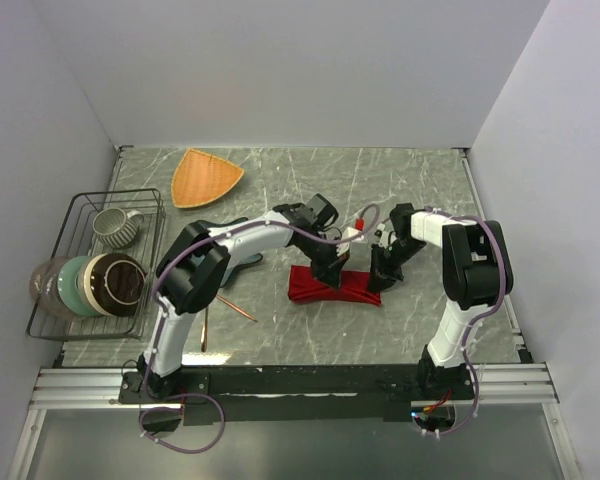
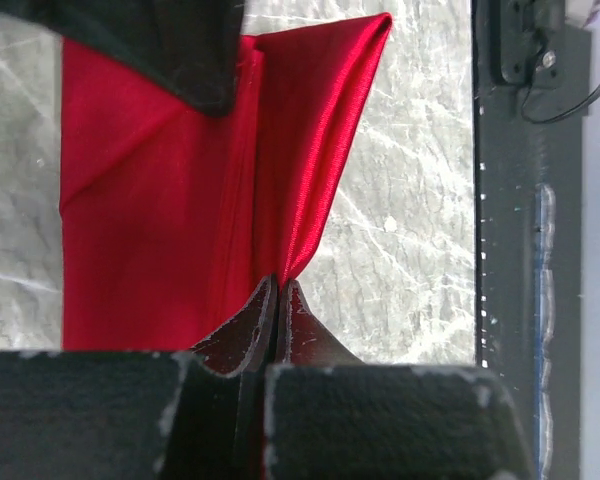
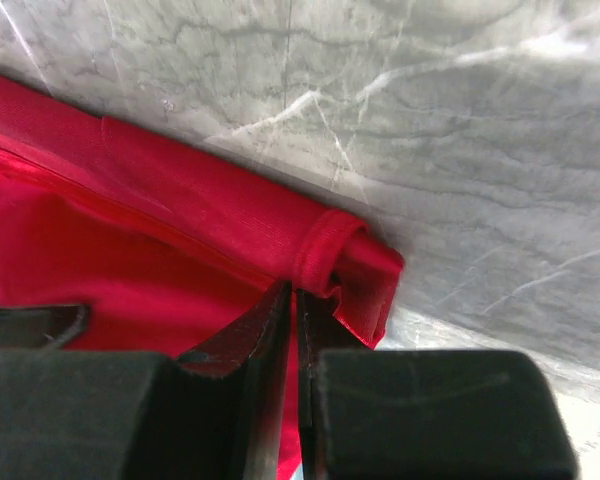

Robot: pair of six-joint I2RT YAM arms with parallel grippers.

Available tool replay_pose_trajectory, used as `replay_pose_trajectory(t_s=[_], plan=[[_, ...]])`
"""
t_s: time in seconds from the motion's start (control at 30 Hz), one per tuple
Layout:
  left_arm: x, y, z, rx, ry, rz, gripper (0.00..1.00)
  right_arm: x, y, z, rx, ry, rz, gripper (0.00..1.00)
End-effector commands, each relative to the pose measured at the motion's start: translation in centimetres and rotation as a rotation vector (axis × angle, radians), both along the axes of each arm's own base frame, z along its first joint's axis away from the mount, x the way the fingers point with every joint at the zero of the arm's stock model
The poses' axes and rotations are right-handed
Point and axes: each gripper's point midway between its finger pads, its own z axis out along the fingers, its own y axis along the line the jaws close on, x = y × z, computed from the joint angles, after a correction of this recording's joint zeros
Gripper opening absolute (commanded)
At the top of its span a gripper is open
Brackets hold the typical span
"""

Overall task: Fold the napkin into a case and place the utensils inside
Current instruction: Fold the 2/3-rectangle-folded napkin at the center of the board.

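The red napkin [image 1: 315, 288] lies on the marble table as a long, narrow folded strip. My left gripper [image 1: 335, 275] is over its middle. In the left wrist view it [image 2: 278, 283] is shut on a raised fold of the napkin [image 2: 150, 250], which stretches tight up to a corner. My right gripper [image 1: 378, 275] is at the strip's right end. In the right wrist view it [image 3: 293, 290] is shut on the hemmed edge of the napkin [image 3: 130, 250] beside a rolled corner. Thin copper utensils [image 1: 237, 308] lie on the table left of the napkin, apart from it.
An orange triangular plate [image 1: 207, 177] sits at the back left. A wire rack [image 1: 50, 300] with a mug and bowls stands along the left edge. A blue dish [image 1: 248, 262] shows partly under the left arm. The table's front rail [image 2: 510, 250] runs well in front of the napkin.
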Motion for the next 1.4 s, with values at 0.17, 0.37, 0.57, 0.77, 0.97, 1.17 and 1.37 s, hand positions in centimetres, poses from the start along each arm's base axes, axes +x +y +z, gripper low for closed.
replay_pose_trajectory(t_s=[0.17, 0.37, 0.57, 0.77, 0.97, 1.17, 1.37], plan=[[1.4, -0.1, 1.6, -0.054, 0.238, 0.001, 0.01, 2.2, -2.3, -2.2, -0.149, -0.081, 0.076, 0.15], [3.1, -0.9, 1.2, -0.062, 0.272, 0.040, 0.01, 2.7, -2.0, -2.1, -0.146, -0.090, 0.087, 0.15], [3.9, -0.3, -1.8, 0.000, 0.347, 0.087, 0.01, 3.2, -1.6, -1.4, -0.125, -0.108, 0.096, 0.17], [4.4, 0.1, -4.8, 0.069, 0.425, 0.146, 0.01, 3.3, -1.7, -1.2, -0.125, -0.109, 0.103, 0.17], [4.2, 0.8, -6.9, 0.134, 0.504, 0.188, 0.01, 4.4, -1.4, 0.4, -0.106, -0.160, 0.131, 0.22], [3.2, 1.5, -7.6, 0.156, 0.534, 0.191, 0.01, 6.9, -0.5, 5.7, 0.011, -0.364, 0.171, 0.39], [3.4, 1.6, -7.9, 0.162, 0.531, 0.197, 0.01, 7.5, -0.1, 10.0, 0.129, -0.596, 0.325, 0.66]])
